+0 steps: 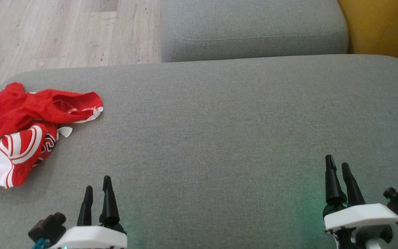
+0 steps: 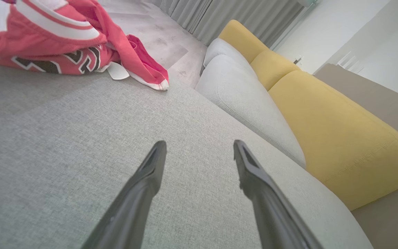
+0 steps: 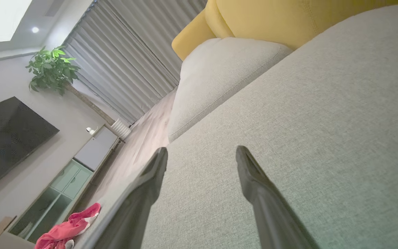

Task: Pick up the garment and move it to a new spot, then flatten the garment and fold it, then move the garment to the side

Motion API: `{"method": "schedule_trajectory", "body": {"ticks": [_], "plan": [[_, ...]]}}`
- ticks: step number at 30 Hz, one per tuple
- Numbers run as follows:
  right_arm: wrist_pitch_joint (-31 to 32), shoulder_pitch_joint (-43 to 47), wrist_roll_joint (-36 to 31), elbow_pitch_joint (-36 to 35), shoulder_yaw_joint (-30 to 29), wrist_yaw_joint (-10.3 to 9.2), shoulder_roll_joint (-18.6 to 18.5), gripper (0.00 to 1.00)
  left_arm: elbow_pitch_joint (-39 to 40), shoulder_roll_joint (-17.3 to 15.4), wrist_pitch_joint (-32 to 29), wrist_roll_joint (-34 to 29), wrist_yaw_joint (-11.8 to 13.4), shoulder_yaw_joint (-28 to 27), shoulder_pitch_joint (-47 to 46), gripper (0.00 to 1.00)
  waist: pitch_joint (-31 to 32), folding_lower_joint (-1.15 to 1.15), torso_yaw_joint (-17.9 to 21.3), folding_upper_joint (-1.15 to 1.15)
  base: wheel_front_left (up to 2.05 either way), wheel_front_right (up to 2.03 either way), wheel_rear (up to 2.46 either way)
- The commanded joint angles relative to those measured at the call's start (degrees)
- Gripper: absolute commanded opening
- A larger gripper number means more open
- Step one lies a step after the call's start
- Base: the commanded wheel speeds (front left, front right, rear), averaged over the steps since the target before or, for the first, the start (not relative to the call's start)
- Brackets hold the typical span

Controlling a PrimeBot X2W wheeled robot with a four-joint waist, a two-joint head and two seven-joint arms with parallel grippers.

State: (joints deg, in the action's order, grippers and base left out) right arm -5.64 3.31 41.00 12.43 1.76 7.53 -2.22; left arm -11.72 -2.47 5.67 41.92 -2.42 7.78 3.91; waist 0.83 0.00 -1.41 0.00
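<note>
The garment [image 1: 26,128] is a crumpled red jersey with white trim, lying at the left end of the grey sofa seat [image 1: 219,138]. In the left wrist view the garment [image 2: 64,38] lies at the upper left, well beyond my fingertips. It also appears as a small red heap [image 3: 67,228] low in the right wrist view. My left gripper [image 1: 97,188] hovers open near the seat's front, right of and nearer than the garment, holding nothing. My right gripper [image 1: 337,165] stands open far to the right, also holding nothing.
A second grey cushion [image 1: 254,31] lies behind the seat, with yellow backrests [image 2: 337,138] to the right. Wooden floor [image 1: 57,31] shows past the seat's left end. A TV [image 3: 5,138], a cabinet and a plant [image 3: 52,67] stand far off.
</note>
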Motion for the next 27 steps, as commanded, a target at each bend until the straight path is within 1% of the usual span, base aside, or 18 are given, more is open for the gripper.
{"method": "schedule_trajectory", "body": {"ticks": [1,27], "plan": [[-1.0,-1.1,-2.2,-2.5,1.4,-0.03,-0.4,1.0,2.4,-0.3,0.9,-2.2,0.5,-0.5,-1.1,1.0,0.1,0.0,-0.1,0.0,0.0,0.0,0.0],[-5.2,-0.3,-20.9,-3.4,4.1,-0.03,-0.5,1.0,1.6,-0.3,5.1,-17.8,2.0,0.5,0.8,1.0,1.0,0.0,-0.6,0.0,0.0,0.0,0.0]]}}
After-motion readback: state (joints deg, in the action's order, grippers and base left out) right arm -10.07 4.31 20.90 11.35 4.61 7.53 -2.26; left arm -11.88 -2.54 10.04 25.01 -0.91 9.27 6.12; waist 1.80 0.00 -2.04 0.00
